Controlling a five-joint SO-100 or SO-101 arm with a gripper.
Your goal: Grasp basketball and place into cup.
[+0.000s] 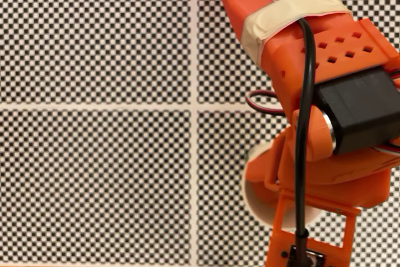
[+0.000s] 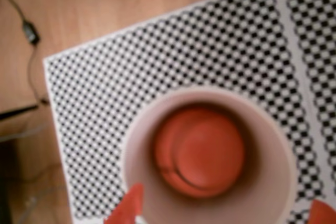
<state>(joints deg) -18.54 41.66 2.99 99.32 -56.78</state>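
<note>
The basketball (image 2: 199, 151) lies at the bottom of the cup (image 2: 265, 129), seen straight down in the wrist view as an orange round inside the pale wall, apart from the jaws and below them. So the one relation that matters is vertical: the ball sits directly under the jaws (image 2: 226, 211), whose two orange fingertips (image 2: 128, 208) stand wide apart at the lower edge of that view, one on each side of the cup's rim, with nothing between them. They hold nothing. By the look of it the placing is done, and what is left is to lift clear without knocking the rim.

In the fixed view the cup (image 1: 255, 195) peeks out as a pale curve under the arm (image 1: 325, 85), which reaches down over it from the top right, across the checkered mat (image 1: 94, 154) on the wooden bench (image 2: 94, 3).
</note>
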